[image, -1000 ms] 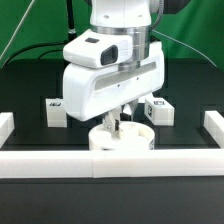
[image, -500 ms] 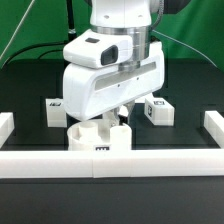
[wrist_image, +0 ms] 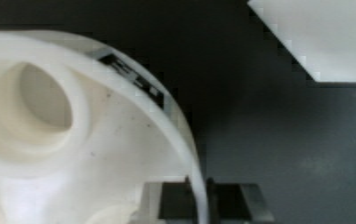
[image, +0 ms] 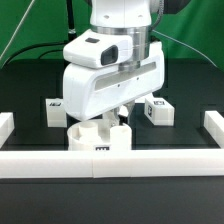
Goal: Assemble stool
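1. Your arm (image: pixel 118 20) stands vertical over the middle of the scene.
2. Its white wrist housing (image: pixel 110 80) sits low and is tilted to one side.
3. Your fingers (wrist_image: pixel 164 201) point downward and pinch the rim of the seat (image: pixel 100 140) between them.

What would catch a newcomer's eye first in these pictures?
The bulky white gripper fills the middle of the exterior view, shut on the rim of the round seat, which sits just behind the near rail. A tagged leg lies behind it at that view's left, another leg at its right.
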Available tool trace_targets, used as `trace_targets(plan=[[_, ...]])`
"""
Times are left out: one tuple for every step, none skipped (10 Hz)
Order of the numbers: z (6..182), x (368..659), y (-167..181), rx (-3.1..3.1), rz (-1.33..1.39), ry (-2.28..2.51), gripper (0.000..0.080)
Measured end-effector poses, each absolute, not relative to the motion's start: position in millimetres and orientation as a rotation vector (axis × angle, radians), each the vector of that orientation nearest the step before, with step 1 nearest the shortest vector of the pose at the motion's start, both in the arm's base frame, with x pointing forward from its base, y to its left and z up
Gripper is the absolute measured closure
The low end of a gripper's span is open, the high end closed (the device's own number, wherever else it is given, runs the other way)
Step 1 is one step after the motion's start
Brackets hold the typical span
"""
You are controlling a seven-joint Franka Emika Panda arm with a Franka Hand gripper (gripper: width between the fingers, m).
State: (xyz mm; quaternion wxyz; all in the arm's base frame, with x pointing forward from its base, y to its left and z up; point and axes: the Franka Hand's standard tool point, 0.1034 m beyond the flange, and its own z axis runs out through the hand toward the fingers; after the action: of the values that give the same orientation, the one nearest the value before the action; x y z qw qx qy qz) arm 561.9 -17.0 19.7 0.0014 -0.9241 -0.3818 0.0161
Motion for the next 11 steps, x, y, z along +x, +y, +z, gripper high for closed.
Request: trace_targets(plan=[[20.2,564.0,-1.1,-2.885,0.031,-1.253,0.0774],[22.2,567.2,14.6,-2.862,0.023,-1.297,0.0774],[24.5,571.6,26.3,-2.841,0.011,-1.337,0.0774],[26.0,575.0,38.5,-2.792,0.010,-1.427,0.0774],[26.1,572.9,47.0,-2.716,0.026,-1.544,0.0774],[25.9,572.3,47.7,-2.706,0.028,-1.556,0.0774],[25.5,571.8,47.3,-2.706,0.029,-1.555,0.0774],[25.3,571.5,47.2,-2.706,0.030,-1.554,0.0774],[25.1,571.2,47.2,-2.706,0.031,-1.554,0.0774],[25.0,571.0,47.2,-2.706,0.032,-1.554,0.0774],[25.2,571.5,49.1,-2.702,0.028,-1.565,0.0774]])
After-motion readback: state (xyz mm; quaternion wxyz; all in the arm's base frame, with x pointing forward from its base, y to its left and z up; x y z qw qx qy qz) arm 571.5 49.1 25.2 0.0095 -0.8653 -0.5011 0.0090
